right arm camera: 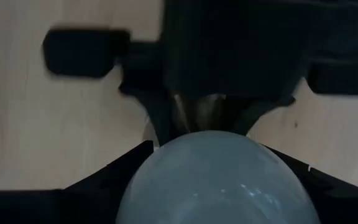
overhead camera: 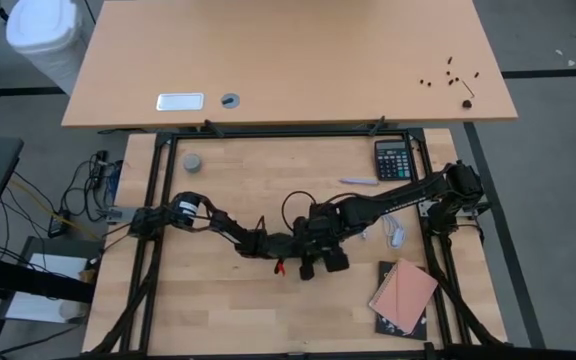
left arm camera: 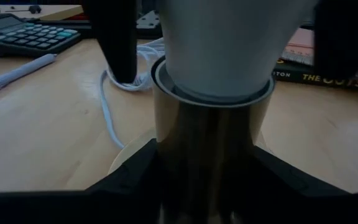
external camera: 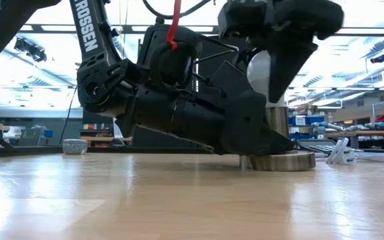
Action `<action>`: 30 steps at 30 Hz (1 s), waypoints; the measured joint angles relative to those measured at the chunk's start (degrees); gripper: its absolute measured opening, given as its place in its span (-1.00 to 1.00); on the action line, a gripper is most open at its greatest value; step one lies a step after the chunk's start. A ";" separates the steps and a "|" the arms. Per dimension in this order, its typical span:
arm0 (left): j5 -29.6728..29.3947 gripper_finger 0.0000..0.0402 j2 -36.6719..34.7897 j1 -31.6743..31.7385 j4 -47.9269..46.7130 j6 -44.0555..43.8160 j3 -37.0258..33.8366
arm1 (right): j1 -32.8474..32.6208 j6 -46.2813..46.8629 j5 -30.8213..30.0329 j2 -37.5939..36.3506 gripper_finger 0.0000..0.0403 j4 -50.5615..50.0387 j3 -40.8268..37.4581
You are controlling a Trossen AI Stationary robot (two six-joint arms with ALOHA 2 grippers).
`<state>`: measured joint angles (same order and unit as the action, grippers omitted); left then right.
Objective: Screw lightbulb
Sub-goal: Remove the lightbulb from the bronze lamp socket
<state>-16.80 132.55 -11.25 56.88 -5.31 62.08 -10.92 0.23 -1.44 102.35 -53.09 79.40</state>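
The white lightbulb (external camera: 259, 71) stands upright with its narrow end in the mouth of a silvery socket tube (left arm camera: 210, 149). The tube rises from a round disc base (external camera: 284, 161) that rests on the table. My left gripper (external camera: 271, 143) lies low over the table and is shut on the socket tube. My right gripper (external camera: 272, 73) comes down from above and is shut on the bulb. In the high view both grippers meet at the table's middle, the left (overhead camera: 298, 246) and the right (overhead camera: 320, 250). The bulb's screw end is hidden inside the socket. My left gripper pinches the socket tube's lower part (left arm camera: 166, 155) between its two fingers. The fingers lie level and come from the table's left. The disc base stays flat on the table. My right gripper pinches the bulb's wide white part (right arm camera: 166, 168) between its two fingers. The fingers point down from above. The bulb stands upright with its lower end in the socket's rim (left arm camera: 213, 96).
A white cord (overhead camera: 393, 232) runs from the base toward the right. A calculator (overhead camera: 393, 158) and a pen (overhead camera: 358, 181) lie at the far right, and books (overhead camera: 405, 295) at the near right. A small grey cap (overhead camera: 193, 161) sits at the far left.
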 joint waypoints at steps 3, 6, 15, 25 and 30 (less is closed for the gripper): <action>1.48 -0.06 0.00 0.02 -0.02 0.31 0.00 | -0.02 -8.54 0.29 -0.02 0.31 -0.87 0.00; 2.72 -0.06 0.00 0.04 -0.02 0.82 0.00 | -0.04 -16.90 0.36 -0.02 0.31 -1.06 0.00; 5.13 -0.06 0.00 0.02 0.04 1.77 -0.04 | -0.04 -43.75 0.33 -0.11 0.31 -1.27 0.02; 5.87 -0.06 0.00 0.00 0.07 1.85 -0.04 | -0.14 -58.11 -0.23 -0.13 0.32 -0.97 0.04; 6.38 -0.06 0.00 -0.10 0.02 2.15 0.00 | -1.36 -56.87 -1.14 -0.33 0.40 -0.66 0.22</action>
<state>-10.42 132.55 -11.35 56.90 -3.17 62.08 -12.27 -56.64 -2.58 102.01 -53.75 79.62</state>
